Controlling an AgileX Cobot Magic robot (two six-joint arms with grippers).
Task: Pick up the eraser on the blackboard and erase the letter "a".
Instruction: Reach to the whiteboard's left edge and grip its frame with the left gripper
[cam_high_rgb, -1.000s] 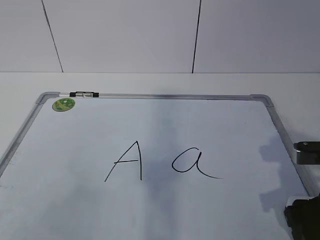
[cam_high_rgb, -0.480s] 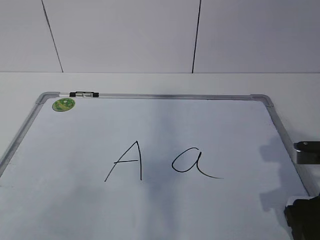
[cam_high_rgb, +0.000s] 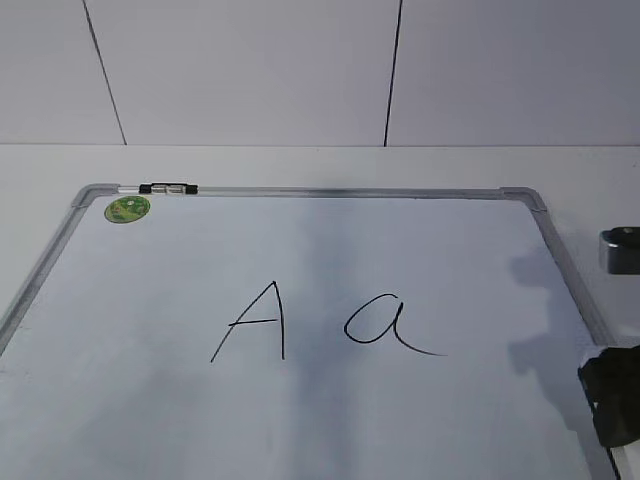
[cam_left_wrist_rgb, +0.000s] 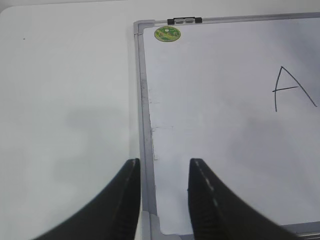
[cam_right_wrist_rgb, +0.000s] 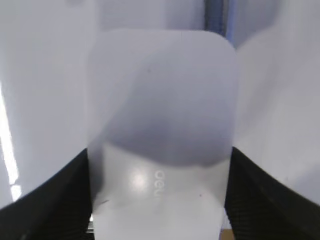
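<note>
The eraser (cam_right_wrist_rgb: 160, 115), a white block with rounded corners and small grey lettering, fills the right wrist view. My right gripper (cam_right_wrist_rgb: 160, 152) is shut on its sides. In the exterior view the right gripper (cam_high_rgb: 612, 395) is at the blackboard's right edge, and what looks like the eraser's far end (cam_high_rgb: 620, 249) shows above it. The blackboard (cam_high_rgb: 430, 250) is a white board with a grey frame. The letter "a" (cam_high_rgb: 378, 322) is in the board's middle, left of the right gripper. My left gripper (cam_left_wrist_rgb: 162, 167) is open and empty over the board's left frame.
A capital "A" (cam_high_rgb: 255, 322) stands left of the "a". A round green sticker (cam_high_rgb: 127, 209) and a small black-and-silver marker (cam_high_rgb: 168, 188) are at the board's far left corner. White table lies around the board, with a white wall behind.
My right gripper and the eraser have risen at the board's right edge, and their shadow on the board has shifted with them. The letters are unchanged.
</note>
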